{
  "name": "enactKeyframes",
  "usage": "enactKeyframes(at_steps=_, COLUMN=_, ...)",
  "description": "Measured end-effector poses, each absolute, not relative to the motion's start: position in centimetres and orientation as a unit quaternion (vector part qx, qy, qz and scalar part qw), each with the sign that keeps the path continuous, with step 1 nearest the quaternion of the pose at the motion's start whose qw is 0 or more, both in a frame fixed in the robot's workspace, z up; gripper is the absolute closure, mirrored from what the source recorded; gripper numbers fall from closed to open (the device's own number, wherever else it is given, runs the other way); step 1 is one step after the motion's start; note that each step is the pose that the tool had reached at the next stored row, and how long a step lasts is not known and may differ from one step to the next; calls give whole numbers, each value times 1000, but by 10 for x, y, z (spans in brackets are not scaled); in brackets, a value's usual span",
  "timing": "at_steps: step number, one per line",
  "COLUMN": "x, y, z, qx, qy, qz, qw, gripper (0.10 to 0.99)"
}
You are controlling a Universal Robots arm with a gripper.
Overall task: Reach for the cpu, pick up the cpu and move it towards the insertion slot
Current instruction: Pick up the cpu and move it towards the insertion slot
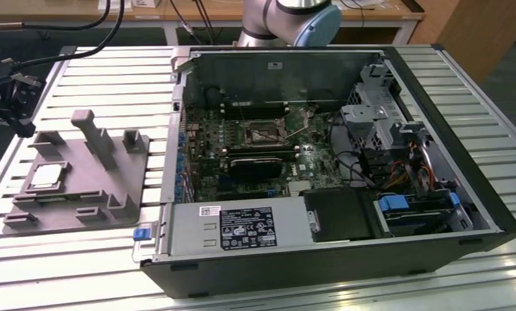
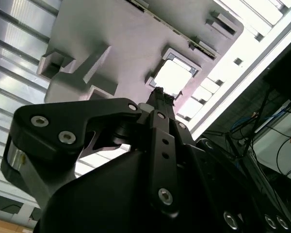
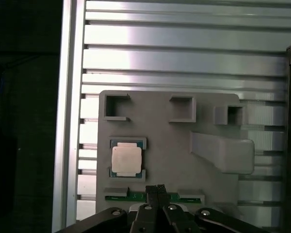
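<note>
Cpu: a small, thin square with a dull silver metal plate and a pale rim. The cpu point(image 1: 48, 176) point(image 3: 126, 159) point(image 2: 173, 77) lay flat in a shallow square recess of the fixture, with raised lips gripping its corners. It sat outside the computer case, toward the exterior view's left.

Fixture: a matte grey plastic block point(image 1: 89, 194) point(image 3: 174, 145) point(image 2: 102, 29) with blocky upright posts, a sloping wedge and square open-topped pockets. It rested on the desk just beside the case.

Fixture groove: a thin green board strip point(image 3: 117, 197) lay along the fixture's edge, partly hidden behind the fingers.

End effector: black links with a satin finish, studded with round silver screw heads. In both wrist views its narrow fingers were pressed together with nothing between them. The end effector point(image 3: 155, 190) point(image 2: 159, 93) hovered over the fixture's edge, near the cpu but apart from it.

Insertion slot: a dark square socket point(image 1: 264, 133) in a shiny metal frame. It sat on the green motherboard inside the case, well apart from the cpu.

Computer case: a black metal tower point(image 1: 465, 168) lying on its side with the panel off. It held the motherboard, a black rectangular card point(image 1: 256, 166), a silver power-supply box point(image 1: 188, 227) with a label, and bundled cables.

Desk: glossy ribbed aluminium slats point(image 1: 111, 71) point(image 3: 184, 63) reflecting the light in bright bands.
</note>
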State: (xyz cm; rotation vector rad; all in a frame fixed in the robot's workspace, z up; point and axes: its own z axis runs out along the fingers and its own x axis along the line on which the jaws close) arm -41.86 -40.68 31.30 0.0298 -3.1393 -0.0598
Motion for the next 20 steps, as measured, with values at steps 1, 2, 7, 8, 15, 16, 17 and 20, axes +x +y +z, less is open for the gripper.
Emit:
enactKeyframes(at_steps=1, x=-421, y=-407, z=311, qx=9, qy=-1000, qz=-19, qw=1, gripper=980)
enactKeyframes(at_steps=2, x=-422, y=-407, z=309, qx=9, qy=-1000, qz=-19, qw=1, gripper=980)
enactKeyframes(at_steps=7, x=-429, y=-406, z=300, qx=9, qy=-1000, qz=-19, qw=1, gripper=980)
enactKeyframes(at_steps=8, x=-430, y=-406, z=298, qx=10, qy=-1000, qz=-19, qw=1, gripper=980)
enactKeyframes(at_steps=15, x=-439, y=-406, z=286, qx=9, qy=-1000, qz=-19, qw=0, gripper=980)
enactKeyframes(at_steps=16, x=-439, y=-406, z=284, qx=10, qy=-1000, qz=-19, qw=0, gripper=980)
enactKeyframes(at_steps=17, x=-440, y=-407, z=282, qx=10, qy=-1000, qz=-19, qw=0, gripper=980)
enactKeyframes(at_steps=20, x=-441, y=-406, z=277, qx=9, qy=-1000, qz=-20, qw=0, gripper=980)
